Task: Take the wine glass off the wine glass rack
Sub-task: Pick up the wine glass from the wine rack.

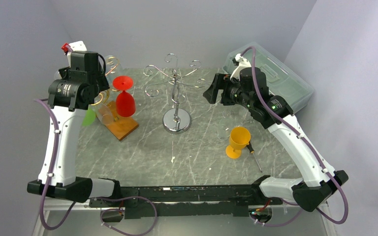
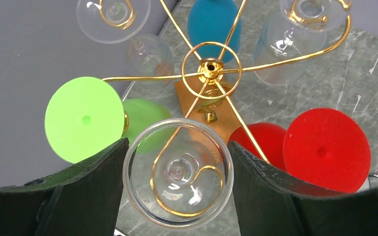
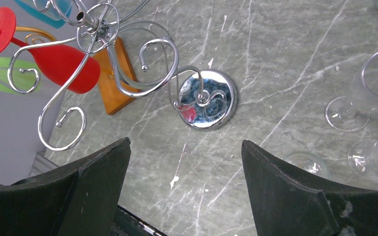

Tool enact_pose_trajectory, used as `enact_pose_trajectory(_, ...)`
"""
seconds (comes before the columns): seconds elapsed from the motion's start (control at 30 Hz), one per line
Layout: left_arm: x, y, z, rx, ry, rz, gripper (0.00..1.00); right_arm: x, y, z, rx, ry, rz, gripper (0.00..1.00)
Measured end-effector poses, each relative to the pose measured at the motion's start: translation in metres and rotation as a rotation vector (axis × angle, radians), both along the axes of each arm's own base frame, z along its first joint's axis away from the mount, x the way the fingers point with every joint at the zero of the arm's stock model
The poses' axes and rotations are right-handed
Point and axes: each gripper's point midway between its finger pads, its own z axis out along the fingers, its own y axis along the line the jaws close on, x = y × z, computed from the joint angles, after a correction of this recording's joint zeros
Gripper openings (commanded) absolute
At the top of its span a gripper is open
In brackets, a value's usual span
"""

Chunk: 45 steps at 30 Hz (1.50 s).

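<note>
Two racks show from above: a gold rack (image 1: pixel 122 125) at 9 o'clock, glasses hung foot-up so they slide off its hooks, and a bare silver rack (image 1: pixel 176 93) at centre. The left arm (image 1: pixel 74 88) hangs over the gold one.

At the left wrist, the left pincer (image 2: pixel 177 145) stands wide, its fingers (image 2: pixel 93 187) flanking the foot of the clear wine glass (image 2: pixel 177 172), which hangs on a gold curl at 6 o'clock. Whether they touch it, I cannot tell.

At the right wrist, the right pincer (image 3: pixel 185 142) gapes wide and empty above the counter (image 3: pixel 275 59), kept aside, I judge.
</note>
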Motion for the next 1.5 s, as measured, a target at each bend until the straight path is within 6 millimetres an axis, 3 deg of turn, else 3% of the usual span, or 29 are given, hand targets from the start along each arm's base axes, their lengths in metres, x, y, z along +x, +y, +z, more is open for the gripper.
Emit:
enact_pose_trajectory(0.37, 0.031, -0.012, -0.009, -0.011, 0.025, -0.046, 0.46, 0.000, 0.000, -0.002, -0.002, 0.003, 0.000, 0.85)
enact_pose_trajectory(0.57, 0.027, -0.021, 0.000, -0.046, 0.013, -0.095, 0.46, 0.000, 0.001, -0.003, 0.001, 0.005, 0.003, 0.85)
enact_pose_trajectory(1.1, 0.009, -0.042, -0.013, -0.128, 0.090, -0.210, 0.45, -0.004, 0.013, -0.014, 0.039, 0.034, 0.051, 0.85)
enact_pose_trajectory(1.5, 0.000, -0.063, -0.015, -0.193, 0.106, -0.300, 0.44, -0.030, 0.043, -0.023, 0.120, 0.045, 0.159, 0.85)
